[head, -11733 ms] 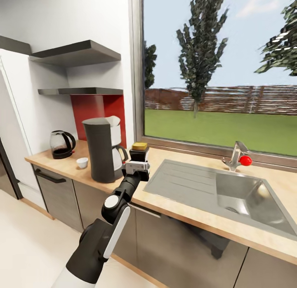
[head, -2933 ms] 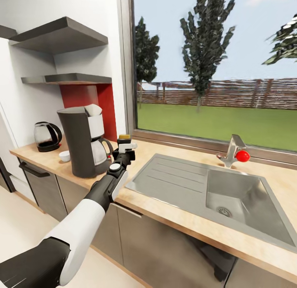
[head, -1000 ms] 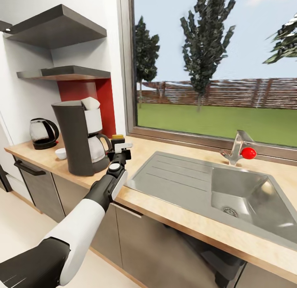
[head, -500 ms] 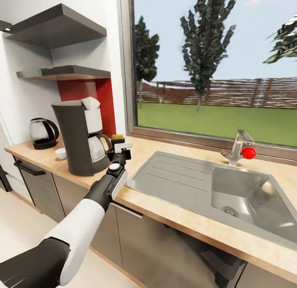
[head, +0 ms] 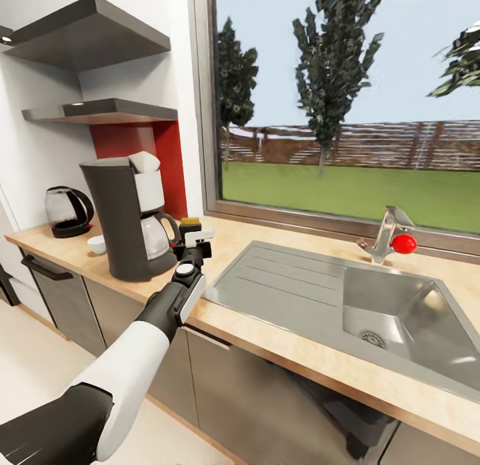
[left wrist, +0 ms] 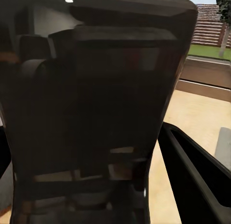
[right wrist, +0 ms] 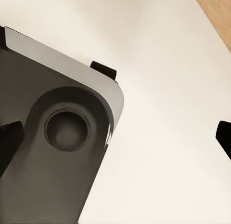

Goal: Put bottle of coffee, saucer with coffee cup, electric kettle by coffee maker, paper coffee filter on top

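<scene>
Left gripper at bottle of coffee, beside coffee maker; electric kettle on kitchen countertop

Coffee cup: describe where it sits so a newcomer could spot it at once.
Find the tall dark-grey coffee maker at the countertop's left end. The coffee cup stands just left of its base, before the glass electric kettle. It is the smallest item there, plain white and low.

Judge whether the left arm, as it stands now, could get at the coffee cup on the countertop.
Probably not directly. The coffee cup sits on the far side of the coffee maker from the left gripper, which is closed around the bottle of coffee. It would need to release the bottle and go round the tall drum.
</scene>
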